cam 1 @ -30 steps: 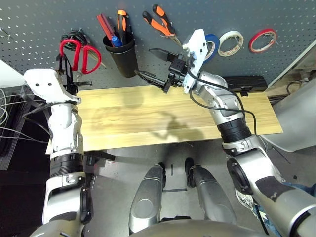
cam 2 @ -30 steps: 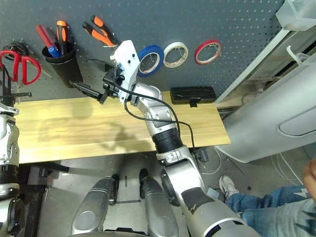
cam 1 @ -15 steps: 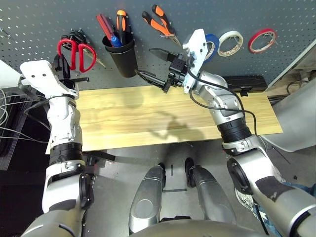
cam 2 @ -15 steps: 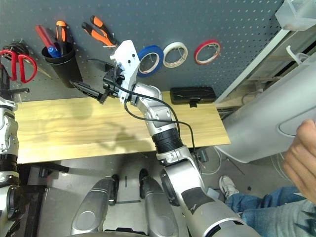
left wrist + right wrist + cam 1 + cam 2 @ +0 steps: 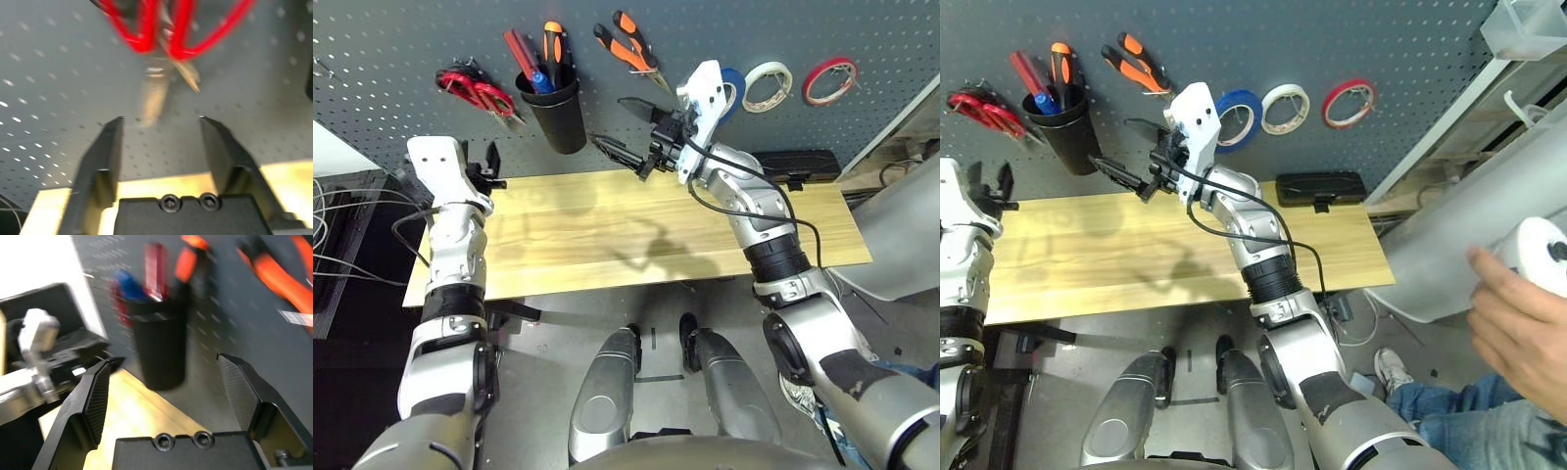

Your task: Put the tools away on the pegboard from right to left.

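The red-handled scissors [image 5: 470, 88] hang at the left end of the pegboard [image 5: 401, 49], tilted. My left gripper [image 5: 161, 120] is open just below them with nothing between its fingers; it stands over the table's back left edge [image 5: 491, 163]. To their right the black cup [image 5: 554, 116] holds the blue-handled screwdriver [image 5: 541, 81] among other handles. The orange-and-black pliers [image 5: 628, 41] hang beside it. My right gripper [image 5: 625, 127] is open and empty, pointing at the cup [image 5: 161, 347]. My right wrist partly hides the blue tape ring [image 5: 736, 86].
A white tape ring [image 5: 771, 84] and a red tape ring [image 5: 830, 78] hang right of the blue one. A black case [image 5: 793, 163] lies at the back right of the wooden table [image 5: 607, 245]. A person's hand [image 5: 1518, 323] holds a white object at far right.
My left gripper has opened and let go of the red scissors, which now hang on the pegboard. The left arm has dropped back toward the table. A person's hand has come in at the right.
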